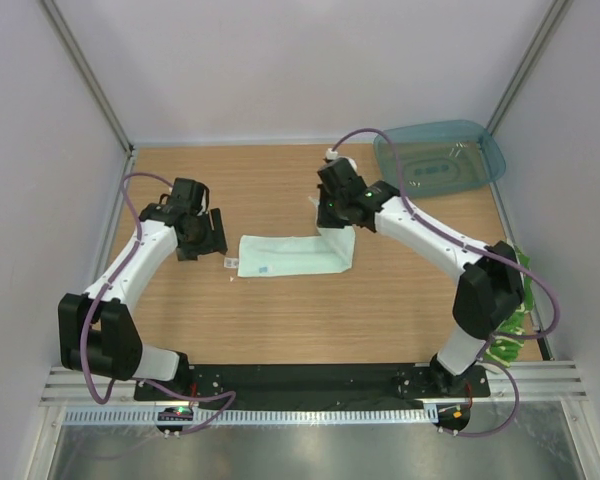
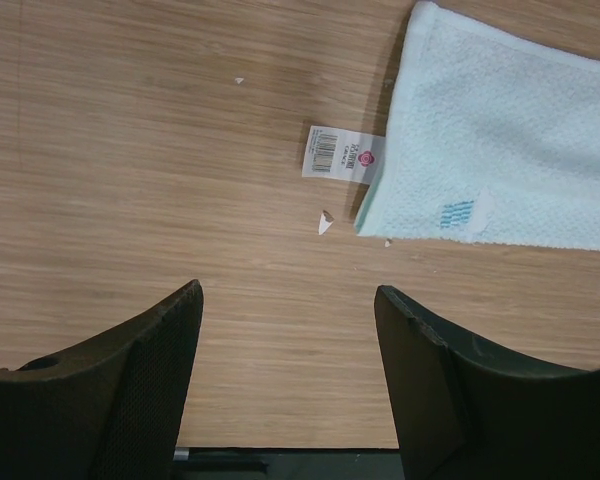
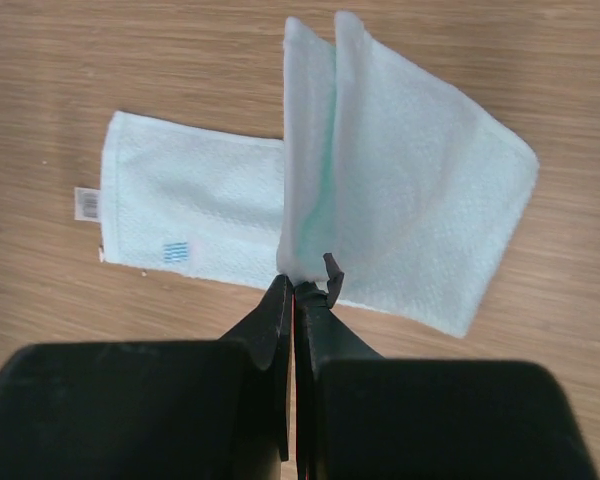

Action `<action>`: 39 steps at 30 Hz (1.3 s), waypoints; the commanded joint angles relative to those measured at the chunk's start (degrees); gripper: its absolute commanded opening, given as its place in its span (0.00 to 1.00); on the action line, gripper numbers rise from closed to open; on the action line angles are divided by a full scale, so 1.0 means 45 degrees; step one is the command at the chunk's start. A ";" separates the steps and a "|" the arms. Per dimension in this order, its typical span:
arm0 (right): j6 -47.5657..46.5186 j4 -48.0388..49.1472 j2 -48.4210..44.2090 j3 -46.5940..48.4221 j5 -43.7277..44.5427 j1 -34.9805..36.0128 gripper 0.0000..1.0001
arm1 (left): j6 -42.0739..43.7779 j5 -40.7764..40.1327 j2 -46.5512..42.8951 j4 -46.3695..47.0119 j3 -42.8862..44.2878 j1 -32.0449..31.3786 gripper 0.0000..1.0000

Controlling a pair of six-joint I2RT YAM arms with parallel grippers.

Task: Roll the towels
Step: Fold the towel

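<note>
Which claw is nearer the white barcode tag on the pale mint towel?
Left. The left claw hovers open beside the white barcode tag; the right claw pinches the pale mint towel at its far end.

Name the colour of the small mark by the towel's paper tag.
The mark on the pale mint-white towel is blue-striped; best in left wrist view.

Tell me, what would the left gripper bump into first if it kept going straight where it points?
Probably the bare wooden table. The open left gripper aims down at wood; the mint-white towel and its tag lie further on, off to the right. Depth is hard to judge.
</note>
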 commanded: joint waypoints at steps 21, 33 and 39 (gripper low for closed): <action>0.0500 0.0189 0.4347 0.4420 -0.0052 0.3375 0.01 | 0.0104 -0.0386 -0.0118 0.0132 0.0116 0.0111 0.71; 0.1007 0.2435 0.5772 0.3873 -0.1534 0.4254 0.01 | 0.0085 -0.0561 -0.0060 0.0054 0.0116 0.0189 0.71; 0.1436 0.3646 0.6514 0.3346 -0.2804 0.4352 0.12 | 0.0104 -0.0640 -0.0040 0.0015 0.0096 0.0228 0.71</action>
